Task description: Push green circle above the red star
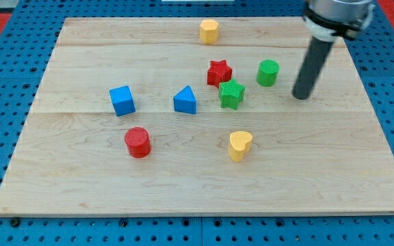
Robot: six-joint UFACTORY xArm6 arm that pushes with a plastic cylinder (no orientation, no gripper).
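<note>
The green circle (267,72) stands on the wooden board (204,171), to the right of the red star (219,72) and level with it. A green star (231,94) sits just below and right of the red star, close to it. My tip (301,96) rests on the board to the right of the green circle and slightly lower, with a small gap between them.
A yellow hexagon (209,31) sits near the board's top edge. A blue triangle (185,100) and a blue cube (122,100) lie left of centre. A red cylinder (137,142) and a yellow heart (239,145) lie lower down.
</note>
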